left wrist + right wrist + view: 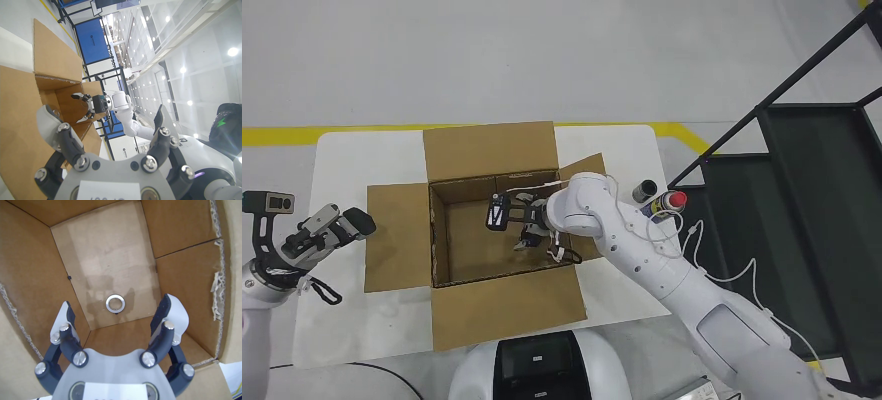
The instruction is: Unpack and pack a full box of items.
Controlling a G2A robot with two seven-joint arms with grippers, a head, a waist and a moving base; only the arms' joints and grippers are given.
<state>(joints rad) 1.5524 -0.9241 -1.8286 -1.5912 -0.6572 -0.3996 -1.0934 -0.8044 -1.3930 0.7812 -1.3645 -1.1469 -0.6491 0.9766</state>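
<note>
— Where does the cardboard box [490, 150] sit?

— At the middle of the top view, on the white tabletop [362, 150], with all four flaps folded outward.

— And inside it?

— One metal ring [107, 303] lies flat on the box floor, at the lower centre of the right wrist view. It is close to one wall but touches none.

— How do the jaws stand?

— The right gripper [115, 303] hangs in the box's opening above the ring, its jaws spread wide and grasping nothing. The left gripper [342, 222] is at the left edge of the top view, beyond the box's left flap. Its jaws are also released and empty.

— What else is around?

— To the right of the box, a red-capped can [674, 200] and a dark-topped cylinder [645, 188] sit just beside each other on the tabletop. Black steps [802, 200] fill the right side of the frame. A yellow floor line [282, 134] runs along the far side of the tabletop.

— Is anything in the way or hard to read?

— In the top view the right arm crosses the box's right flap and part of the opening, hiding the floor beneath it. It also cuts off part of the can, so it cannot be told whether the can stands or lies. A dark speck [69, 277] on a wall seam is too small to identify.
</note>
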